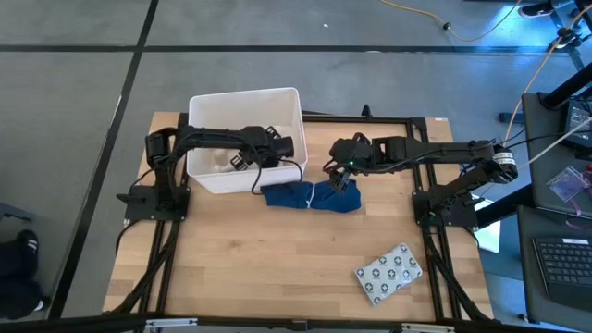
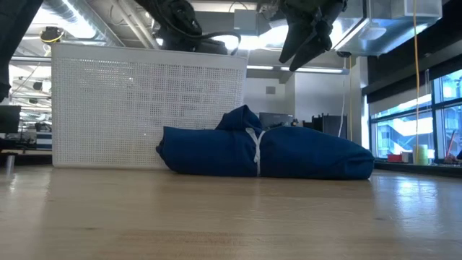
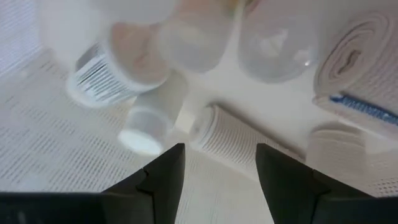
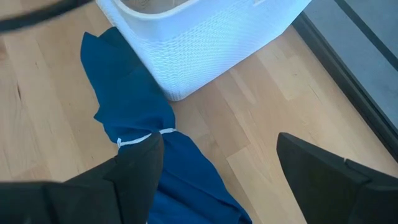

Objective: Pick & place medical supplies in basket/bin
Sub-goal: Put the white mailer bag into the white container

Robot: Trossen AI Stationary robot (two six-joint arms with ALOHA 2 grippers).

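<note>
The white tub (image 1: 245,94) stands at the table's far left. My left gripper (image 1: 237,160) hangs inside it, open (image 3: 217,168), just above several supplies on the tub floor: a gauze roll (image 3: 230,137), a white vial (image 3: 152,115), a pale bottle with a barcode label (image 3: 115,71), a clear vial (image 3: 273,50) and a larger gauze roll (image 3: 357,68). My right gripper (image 1: 339,178) is open (image 4: 214,162) and hovers clear above the dark blue cloth (image 2: 267,152), which lies beside the tub. The grey dotted blister pack (image 1: 389,273) lies flat near the table's near right corner.
The blue cloth (image 1: 310,195) is bunched, tied with a white cord (image 4: 140,139), and lies against the tub's near wall (image 4: 205,43). Bare wooden table (image 1: 250,259) spreads toward the near edge. The arms' frames stand at the table's left and right sides.
</note>
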